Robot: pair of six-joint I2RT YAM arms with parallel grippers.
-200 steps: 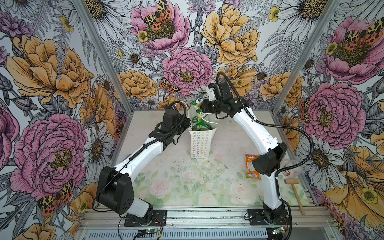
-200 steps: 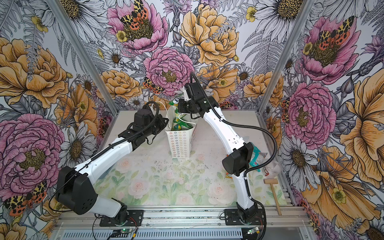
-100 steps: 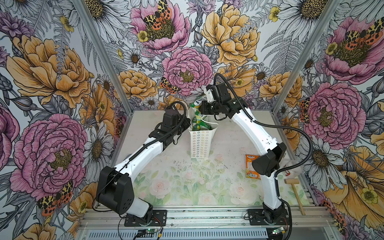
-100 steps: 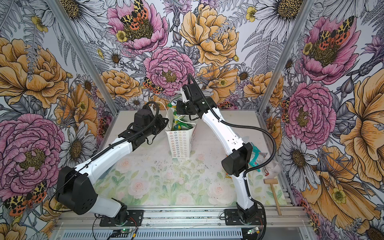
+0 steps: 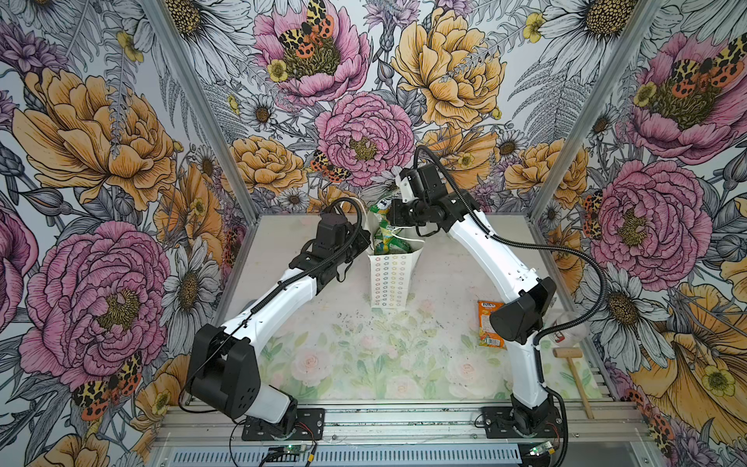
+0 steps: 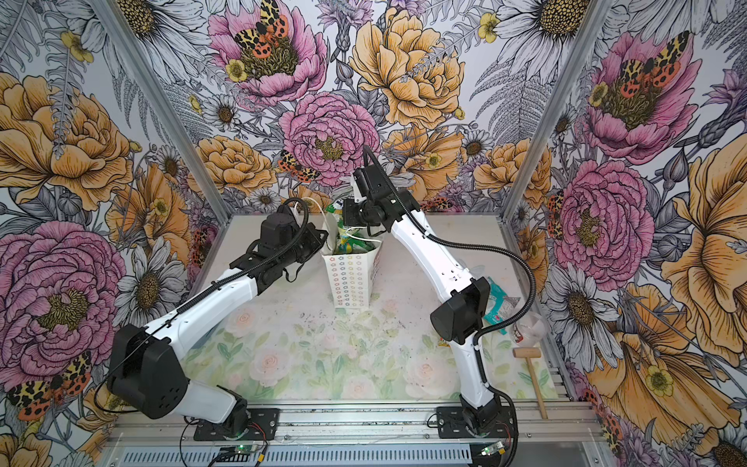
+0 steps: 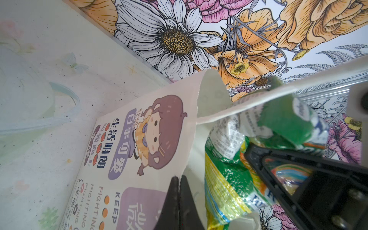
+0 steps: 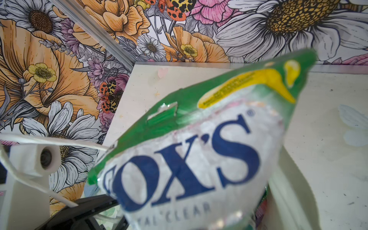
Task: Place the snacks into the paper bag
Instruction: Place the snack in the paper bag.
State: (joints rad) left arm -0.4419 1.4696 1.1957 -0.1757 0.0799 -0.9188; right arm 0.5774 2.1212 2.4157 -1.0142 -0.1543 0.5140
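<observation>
Two grips noted: left gripper (image 7: 178,196) was pinched shut on the rim of the paper bag (image 5: 390,279); right gripper (image 5: 387,216), nearly closed, held a green FOX'S packet (image 8: 199,151) over its mouth.

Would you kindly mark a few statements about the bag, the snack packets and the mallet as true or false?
1. The paper bag stands upright on the table. True.
2. The right gripper is empty. False: it holds a green FOX'S packet at the bag's mouth.
3. An orange packet lies on the table, outside the bag. True.
4. The wooden mallet is inside the bag. False: it lies at the table's edge, beside the right arm.
5. The left gripper is shut on the bag's rim. True.
</observation>
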